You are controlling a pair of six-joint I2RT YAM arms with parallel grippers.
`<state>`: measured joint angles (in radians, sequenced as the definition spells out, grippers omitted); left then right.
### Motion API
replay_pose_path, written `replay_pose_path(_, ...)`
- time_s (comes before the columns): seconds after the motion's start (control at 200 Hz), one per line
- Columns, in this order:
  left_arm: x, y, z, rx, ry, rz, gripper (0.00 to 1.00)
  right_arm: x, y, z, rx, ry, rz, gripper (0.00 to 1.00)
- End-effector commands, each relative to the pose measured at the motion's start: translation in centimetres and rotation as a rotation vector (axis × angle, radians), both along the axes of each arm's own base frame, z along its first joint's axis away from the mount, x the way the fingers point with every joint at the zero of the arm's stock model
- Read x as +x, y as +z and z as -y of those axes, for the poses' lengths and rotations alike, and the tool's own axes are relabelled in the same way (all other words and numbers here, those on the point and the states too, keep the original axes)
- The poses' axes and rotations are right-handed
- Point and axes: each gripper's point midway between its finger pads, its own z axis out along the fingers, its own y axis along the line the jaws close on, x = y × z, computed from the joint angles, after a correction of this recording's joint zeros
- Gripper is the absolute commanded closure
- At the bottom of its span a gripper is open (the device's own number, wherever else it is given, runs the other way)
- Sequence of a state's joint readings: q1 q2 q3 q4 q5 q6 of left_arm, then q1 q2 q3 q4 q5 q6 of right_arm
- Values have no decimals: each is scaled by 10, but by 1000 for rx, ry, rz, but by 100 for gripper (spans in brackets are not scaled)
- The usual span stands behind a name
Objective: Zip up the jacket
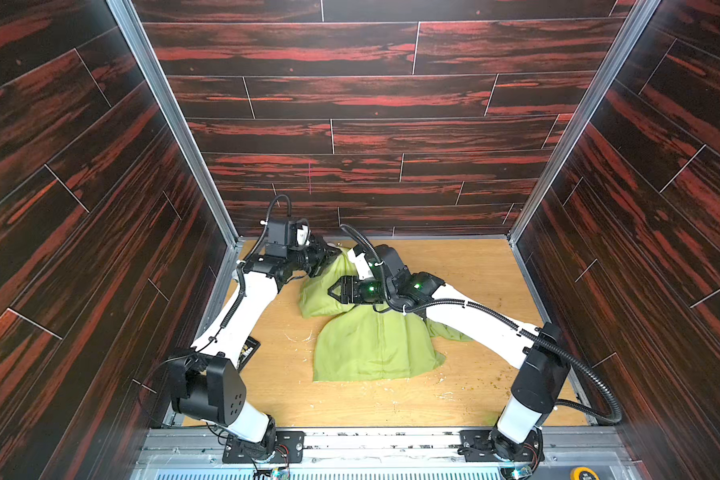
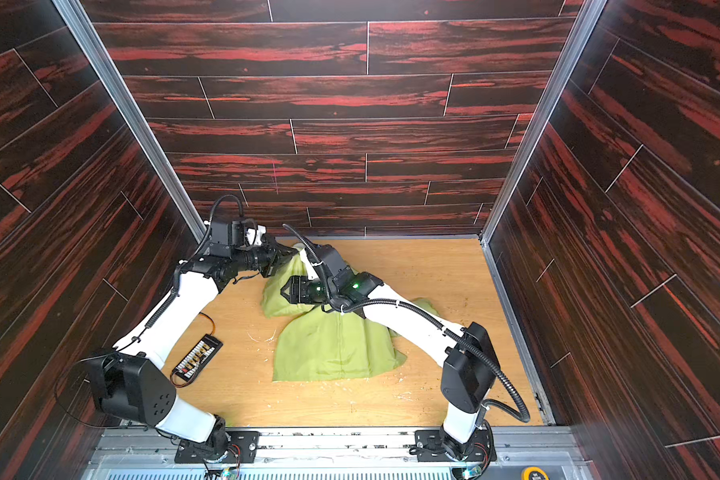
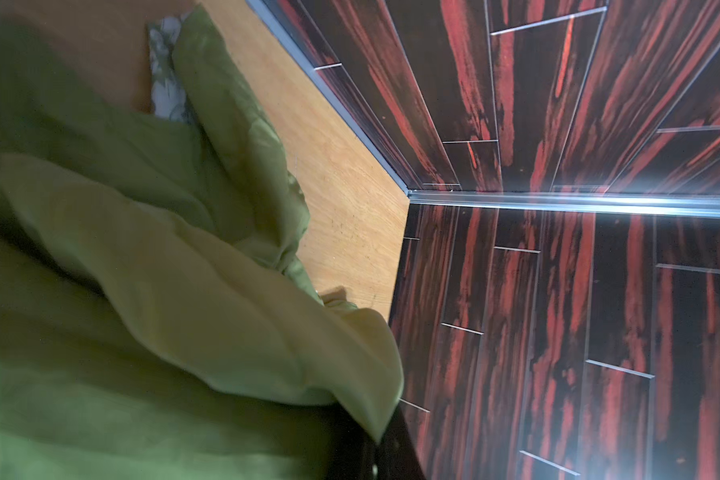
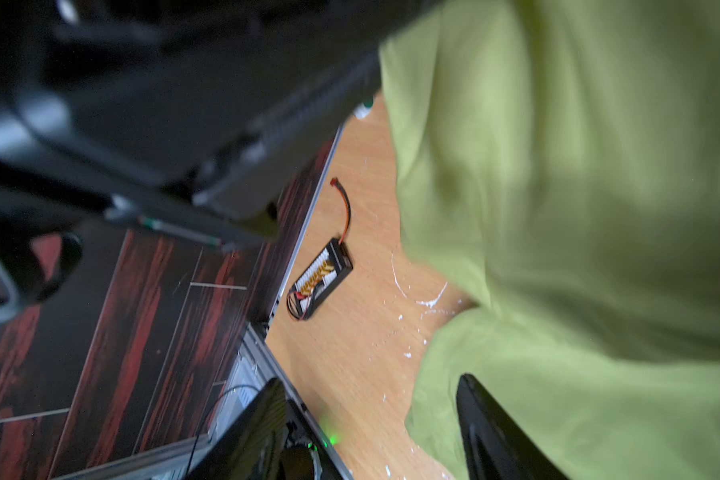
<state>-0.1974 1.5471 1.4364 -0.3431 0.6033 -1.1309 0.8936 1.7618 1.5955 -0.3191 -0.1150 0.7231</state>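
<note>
The lime-green jacket lies crumpled on the wooden table, seen in both top views. Its far part is lifted into a ridge. My left gripper is shut on that raised edge, where a strip of pale lining shows. In the left wrist view green fabric drapes over the dark jaws. My right gripper hovers just in front of the ridge, open. Its two black fingers stand apart with bare table between them, and the jacket lies against the other finger.
A small black connector board with red wires lies on the table near the left arm, also in the right wrist view. White scuffs mark the wood. Dark red panelled walls enclose the table on three sides.
</note>
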Motion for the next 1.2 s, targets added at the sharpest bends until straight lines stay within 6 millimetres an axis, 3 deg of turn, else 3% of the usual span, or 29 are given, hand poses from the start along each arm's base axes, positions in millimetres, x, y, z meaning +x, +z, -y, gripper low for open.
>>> replay_pose_path(0.0, -15, 33, 3, -93, 14, 9, 100, 19, -8, -6, 9, -64, 17, 32)
replay_pose_path(0.22, -24, 41, 9, -162, 25, -51, 100, 41, -26, 7, -23, -148, -35, 30)
replay_pose_path(0.401, -31, 48, 15, -199, 16, -76, 100, 57, -14, 11, 11, -172, -4, 29)
replay_pose_path(0.581, -33, 48, 19, -216, 16, -91, 100, 63, 0, 2, 58, -146, 25, 31)
replay_pose_path(0.716, -34, 52, 22, -228, 12, -90, 100, 68, 1, -1, 58, -138, 17, 43)
replay_pose_path(0.972, -34, 52, 22, -227, 14, -85, 100, 75, -1, 3, 32, -141, 8, 91)
replay_pose_path(1.022, -33, 51, 21, -223, 15, -82, 88, 73, -1, 6, 18, -142, 10, 97)
replay_pose_path(1.127, -30, 51, 17, -200, 26, -58, 48, 68, -1, 17, -19, -143, 9, 100)
replay_pose_path(1.192, -26, 46, 14, -178, 36, -51, 37, 61, 2, 25, -35, -141, 16, 100)
